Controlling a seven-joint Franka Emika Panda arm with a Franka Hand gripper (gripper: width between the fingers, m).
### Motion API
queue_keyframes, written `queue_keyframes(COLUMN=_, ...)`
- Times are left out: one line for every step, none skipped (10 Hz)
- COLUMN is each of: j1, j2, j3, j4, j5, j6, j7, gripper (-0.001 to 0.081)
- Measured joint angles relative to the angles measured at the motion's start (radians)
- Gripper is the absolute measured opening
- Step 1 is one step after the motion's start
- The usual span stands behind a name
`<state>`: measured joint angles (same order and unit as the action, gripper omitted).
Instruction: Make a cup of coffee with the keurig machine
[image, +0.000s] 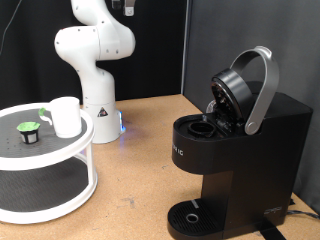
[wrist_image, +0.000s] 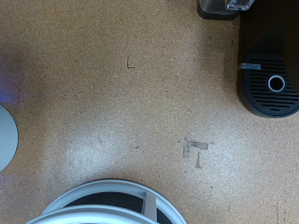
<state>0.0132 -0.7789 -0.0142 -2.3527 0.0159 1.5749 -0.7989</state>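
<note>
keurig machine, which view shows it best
The exterior view: the whole keurig machine shows side-on, lid raised, drip tray at its foot. The wrist view catches only its top-down edge. The gripper shows partly in the exterior view only.

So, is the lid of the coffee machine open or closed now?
Open. In the exterior view the keurig machine has its lid with the grey handle tilted up, and the round pod chamber below is exposed.

Keurig machine (wrist_image: 268, 75) — white rack (wrist_image: 112, 201) — tabletop (wrist_image: 121, 93)
</note>
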Motion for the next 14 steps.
queue_keyframes(j1=0.000, j2=0.000, j3=-0.006, j4=0.000, j5=0.000, j6=0.001, j7=-0.004, gripper=0.0803)
queue_keyframes(j1=-0.002, j2=-0.002, j3=-0.025, j4=-0.001, j5=-0.002, j6=0.005, j7=-0.019, gripper=0.0803)
queue_keyframes(j1=-0.007, j2=-0.006, j3=-0.056, j4=-0.002, j5=-0.008, j6=0.002, j7=-0.047, gripper=0.0803)
queue_keyframes(j1=-0.016, j2=-0.010, j3=-0.090, j4=-0.002, j5=-0.019, j6=-0.007, j7=-0.073, gripper=0.0803)
queue_keyframes(j1=-0.025, j2=-0.012, j3=-0.120, j4=-0.002, j5=-0.037, j6=-0.011, j7=-0.099, gripper=0.0803)
queue_keyframes(j1=-0.034, j2=-0.014, j3=-0.148, j4=-0.002, j5=-0.058, j6=-0.011, j7=-0.124, gripper=0.0803)
queue_keyframes(j1=-0.040, j2=-0.016, j3=-0.162, j4=-0.002, j5=-0.064, j6=-0.011, j7=-0.140, gripper=0.0803)
queue_keyframes(j1=-0.040, j2=-0.015, j3=-0.160, j4=-0.002, j5=-0.064, j6=-0.011, j7=-0.139, gripper=0.0803)
queue_keyframes(j1=-0.040, j2=-0.013, j3=-0.160, j4=-0.002, j5=-0.064, j6=-0.014, j7=-0.142, gripper=0.0803)
queue_keyframes(j1=-0.040, j2=-0.013, j3=-0.167, j4=-0.005, j5=-0.066, j6=-0.015, j7=-0.150, gripper=0.0803)
queue_keyframes(j1=-0.044, j2=-0.014, j3=-0.183, j4=-0.009, j5=-0.079, j6=-0.014, j7=-0.163, gripper=0.0803)
queue_keyframes(j1=-0.051, j2=-0.015, j3=-0.208, j4=-0.014, j5=-0.098, j6=-0.011, j7=-0.185, gripper=0.0803)
queue_keyframes(j1=-0.060, j2=-0.016, j3=-0.238, j4=-0.015, j5=-0.118, j6=-0.007, j7=-0.210, gripper=0.0803)
queue_keyframes(j1=-0.071, j2=-0.016, j3=-0.269, j4=-0.015, j5=-0.139, j6=-0.002, j7=-0.238, gripper=0.0803)
